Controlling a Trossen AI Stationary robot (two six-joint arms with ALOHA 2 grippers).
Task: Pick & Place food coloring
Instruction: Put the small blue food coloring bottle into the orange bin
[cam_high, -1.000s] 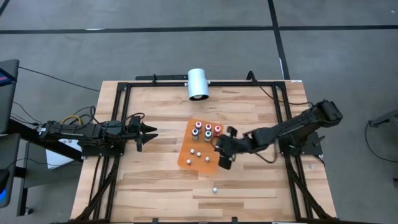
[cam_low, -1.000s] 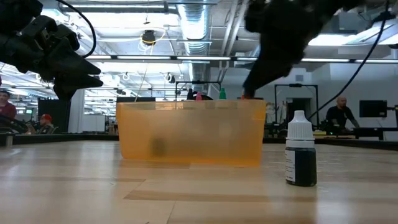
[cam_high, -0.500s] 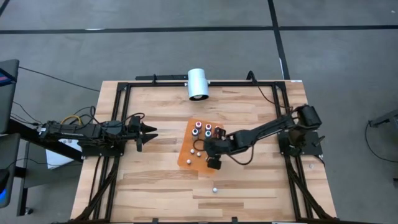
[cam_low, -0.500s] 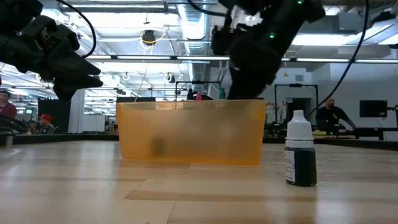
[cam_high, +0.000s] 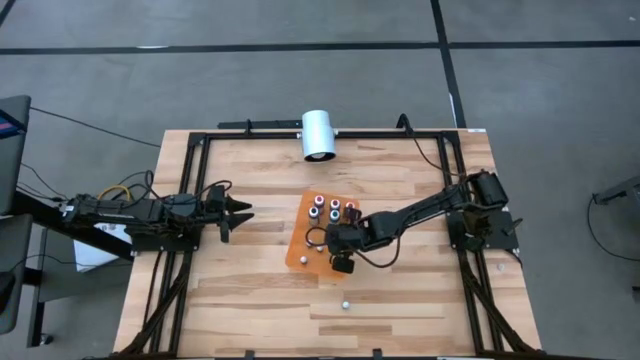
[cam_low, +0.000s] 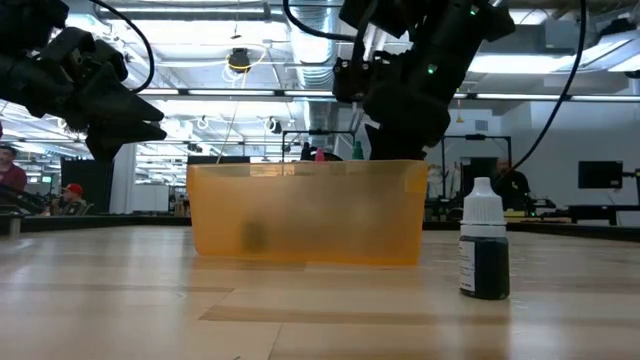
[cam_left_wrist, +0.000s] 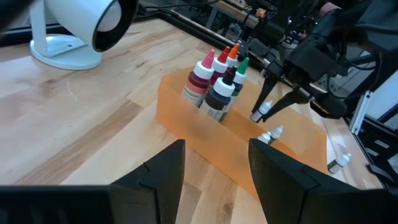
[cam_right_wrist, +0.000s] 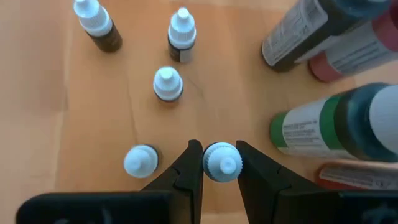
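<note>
Item: right gripper (cam_right_wrist: 214, 163), carried from the tray's right edge to mid-frame above orange tray (cam_high: 297, 252), is being held closed on 1 white-capped bottle (cam_right_wrist: 222, 162); placement is judged imminent. 1 stray bottle (cam_low: 484, 255) is waiting lower centre. Left gripper (cam_high: 240, 213) is being parked part-open, empty.

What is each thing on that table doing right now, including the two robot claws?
Right gripper: shut on a white-capped bottle, over the orange tray.
Left gripper: hovering beside the tray, fingers apart, holding nothing.
Big bottles: upright, clustered at one end of the tray.
Small bottles: upright in the tray, capped.
Lone bottle: upright on the table, outside the tray.
White cylinder: held up on its stand at the table's edge.
</note>
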